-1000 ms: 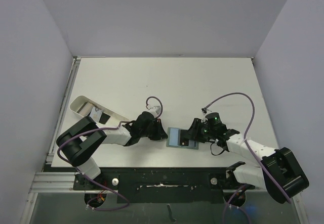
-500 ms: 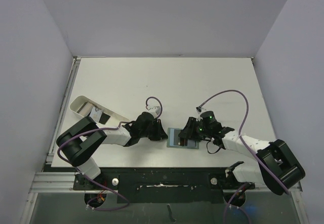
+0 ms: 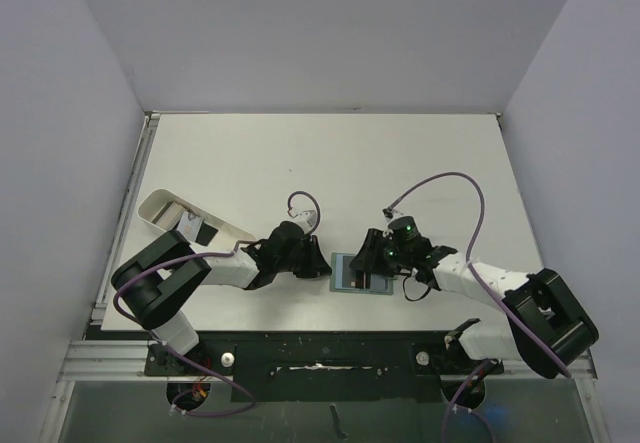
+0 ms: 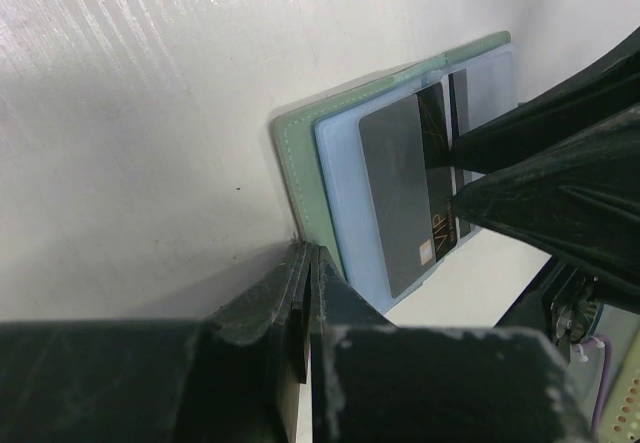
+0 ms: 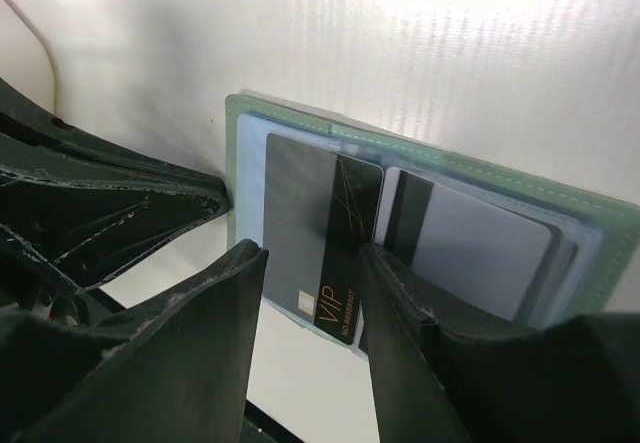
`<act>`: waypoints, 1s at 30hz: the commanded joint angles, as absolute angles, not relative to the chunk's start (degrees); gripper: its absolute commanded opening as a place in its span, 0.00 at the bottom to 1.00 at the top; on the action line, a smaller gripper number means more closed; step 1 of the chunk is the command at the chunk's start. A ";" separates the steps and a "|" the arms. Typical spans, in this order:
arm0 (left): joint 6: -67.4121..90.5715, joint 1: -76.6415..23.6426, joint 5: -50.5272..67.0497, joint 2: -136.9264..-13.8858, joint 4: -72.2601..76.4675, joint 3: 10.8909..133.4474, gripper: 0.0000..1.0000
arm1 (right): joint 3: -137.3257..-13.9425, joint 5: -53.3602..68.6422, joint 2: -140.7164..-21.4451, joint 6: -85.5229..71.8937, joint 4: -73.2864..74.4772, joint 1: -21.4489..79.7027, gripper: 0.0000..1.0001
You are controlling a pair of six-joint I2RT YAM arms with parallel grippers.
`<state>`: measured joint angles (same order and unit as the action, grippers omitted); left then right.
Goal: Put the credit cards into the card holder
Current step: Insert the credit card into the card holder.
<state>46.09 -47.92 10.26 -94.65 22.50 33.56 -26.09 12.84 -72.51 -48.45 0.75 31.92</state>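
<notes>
A: how far along?
B: about halfway, I'd say; holder [image 3: 347, 272] lies open on the tabletop [image 3: 330, 163], near edge; grey card [image 5: 480, 233] looks slotted; dark card [image 5: 310, 218] sticks out of its pocket; right tool [image 5: 312, 263] half-open astride it, gripping nothing; left tool [image 4: 305, 263] shut, empty, at holder's edge.

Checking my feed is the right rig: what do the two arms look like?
The left arm and right arm have white links, black joints and black jaws. A purple cable loops from each wrist; green lights glow on the right one.
</notes>
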 commanded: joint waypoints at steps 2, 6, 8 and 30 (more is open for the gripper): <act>46.15 -48.24 9.76 -94.43 22.57 33.50 0.00 | -29.34 12.15 -75.22 -49.41 -2.57 34.75 0.44; 46.40 -48.25 9.94 -94.48 23.07 33.49 0.00 | -30.29 12.52 -75.81 -50.38 -4.00 36.32 0.44; 46.40 -48.25 9.89 -94.48 23.11 33.60 0.00 | -30.47 11.89 -75.76 -50.66 -3.66 36.78 0.44; 45.64 -48.16 6.71 -96.24 20.04 33.35 0.00 | -39.69 -11.88 -74.57 -54.28 20.61 44.20 0.43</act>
